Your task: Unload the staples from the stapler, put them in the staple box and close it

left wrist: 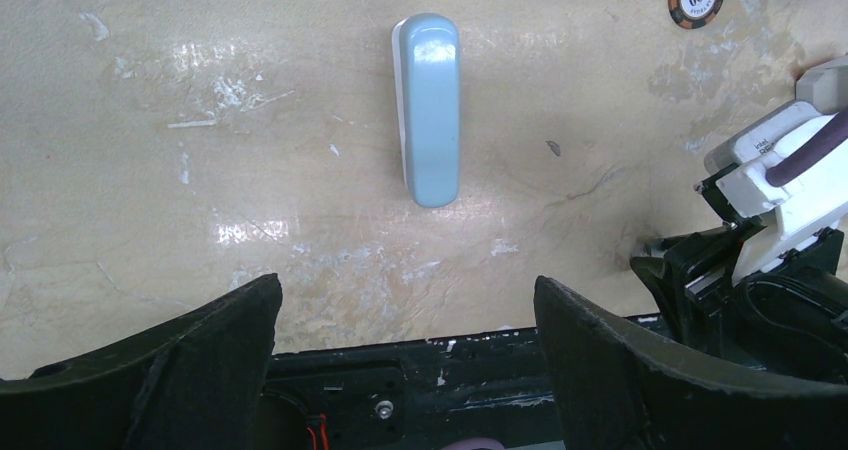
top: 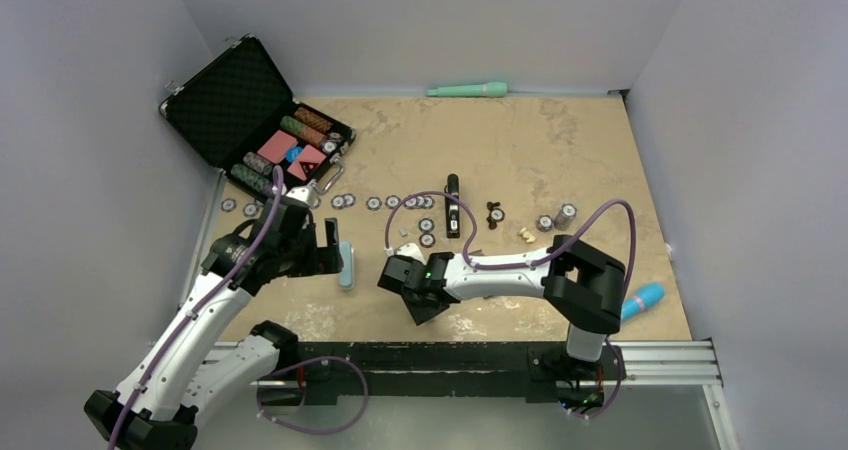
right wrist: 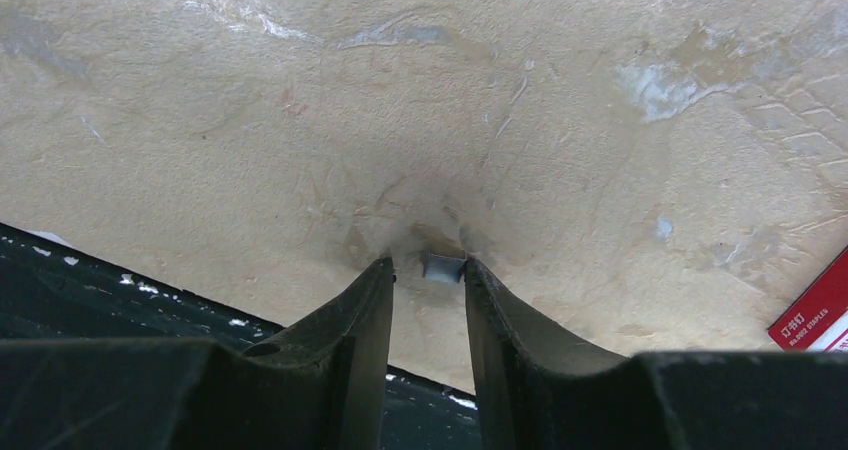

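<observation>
Silvery staples [right wrist: 443, 267] sit on the table between my right hand's open fingers, lower centre, clear of the stapler [top: 453, 210]; left hand [left wrist: 405, 292] gapes.

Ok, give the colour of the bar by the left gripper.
Pale teal bar, clearest in left wrist view.

Stapler [top: 453, 207] amid row of poker chips [top: 373, 203]
</observation>
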Controlling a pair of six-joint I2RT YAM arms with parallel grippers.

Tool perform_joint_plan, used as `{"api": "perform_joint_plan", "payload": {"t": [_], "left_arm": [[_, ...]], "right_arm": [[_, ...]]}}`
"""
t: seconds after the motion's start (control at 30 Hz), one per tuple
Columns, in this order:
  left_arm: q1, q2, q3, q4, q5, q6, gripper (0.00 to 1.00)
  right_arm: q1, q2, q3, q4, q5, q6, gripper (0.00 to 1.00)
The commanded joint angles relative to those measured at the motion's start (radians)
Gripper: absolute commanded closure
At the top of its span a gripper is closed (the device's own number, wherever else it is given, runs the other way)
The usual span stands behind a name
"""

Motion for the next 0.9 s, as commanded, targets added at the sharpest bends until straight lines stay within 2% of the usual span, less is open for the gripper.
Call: {"api": "perform_joint_plan", "payload": {"t": [0.0,0.63,0.87], "left_arm": [[0.009,-0.014,0.014,0.014,-0.001,-0.008,0.0],[0.009,-0.02,0.013,0.017,0.005,-0.007,0.0],[0.009,-0.02,0.012,0.018,0.008,-0.006,0.0]], "right_arm": [[0.0,0.0,-0.004,-0.006,0.006,0.025,0.65],[0.001,0.019,0.017,-0.018,0.033,0.03,0.71],[0.001,0.011,0.049,-0.042,0.056,0.032,0.78]]}}
